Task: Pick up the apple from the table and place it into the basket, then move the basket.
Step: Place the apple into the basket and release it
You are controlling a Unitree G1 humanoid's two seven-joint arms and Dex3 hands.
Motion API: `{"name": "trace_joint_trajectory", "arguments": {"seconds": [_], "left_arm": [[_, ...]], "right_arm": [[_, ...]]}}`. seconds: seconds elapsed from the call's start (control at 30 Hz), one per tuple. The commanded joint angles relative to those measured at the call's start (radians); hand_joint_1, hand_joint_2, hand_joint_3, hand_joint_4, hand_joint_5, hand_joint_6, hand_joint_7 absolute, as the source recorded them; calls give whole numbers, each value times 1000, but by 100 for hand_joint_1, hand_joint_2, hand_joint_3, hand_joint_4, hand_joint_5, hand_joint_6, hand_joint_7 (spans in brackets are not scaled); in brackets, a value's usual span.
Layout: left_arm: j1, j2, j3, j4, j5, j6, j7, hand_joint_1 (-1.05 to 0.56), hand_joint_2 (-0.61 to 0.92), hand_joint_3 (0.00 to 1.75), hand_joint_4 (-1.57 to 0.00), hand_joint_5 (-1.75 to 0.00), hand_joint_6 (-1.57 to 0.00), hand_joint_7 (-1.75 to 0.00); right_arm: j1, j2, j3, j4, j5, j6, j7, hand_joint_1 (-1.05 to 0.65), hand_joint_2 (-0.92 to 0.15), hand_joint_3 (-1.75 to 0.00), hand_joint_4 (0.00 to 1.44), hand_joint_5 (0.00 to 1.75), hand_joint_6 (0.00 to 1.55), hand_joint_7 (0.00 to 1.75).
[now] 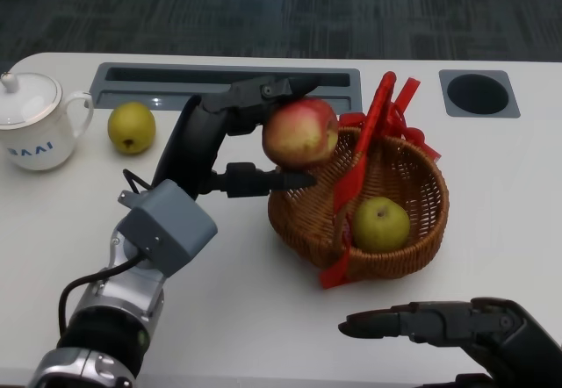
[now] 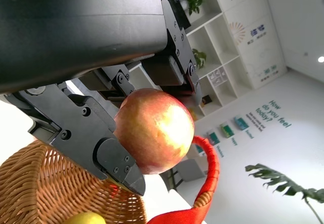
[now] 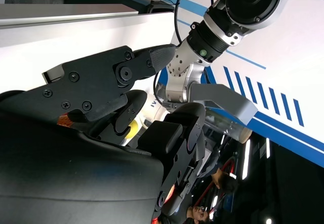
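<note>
Right hand (image 1: 457, 326) cut off by the head view's lower edge; fingers extended flat toward the left, apart, nothing in them, well above the table (image 1: 492, 168) just in front of the basket (image 1: 303, 221). Own wrist view crowded by black shell and fingers (image 3: 121, 72), with the left forearm (image 3: 223, 36) beyond; basket hidden there. Apple (image 1: 300, 132) gripped by the left hand (image 1: 255, 133), raised over the basket's far-left rim. Contact hard to judge from above; left wrist view clearer, apple (image 2: 154, 130) clamped between fingers (image 2: 101, 138) over wicker (image 2: 45, 183). Inside the basket, a green fruit (image 1: 381, 224) beside the red handle (image 1: 369, 160). Elsewhere, another green fruit (image 1: 132, 127) and a white teapot (image 1: 35, 125), partly cropped.
</note>
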Motion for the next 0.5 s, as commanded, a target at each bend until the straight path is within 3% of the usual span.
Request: {"name": "trace_joint_trajectory", "arguments": {"seconds": [0.03,0.4,0.5], "left_arm": [[-42,-5,-7,41,19,17,25,-25,79,0,-130,-1,-115,0],[-93,-43,-27,180,29,9,15,-21,79,0,-129,0,-113,0],[-97,-45,-30,195,24,6,-3,-25,78,0,-118,0,-104,0]], "right_arm": [[14,-8,-3,-16,8,-12,-9,-39,-86,0,86,0,78,0],[31,-11,-5,-22,10,-17,-17,-39,-86,0,86,0,78,0],[33,-10,-4,-21,11,-19,-18,-39,-86,0,86,0,78,0]]}}
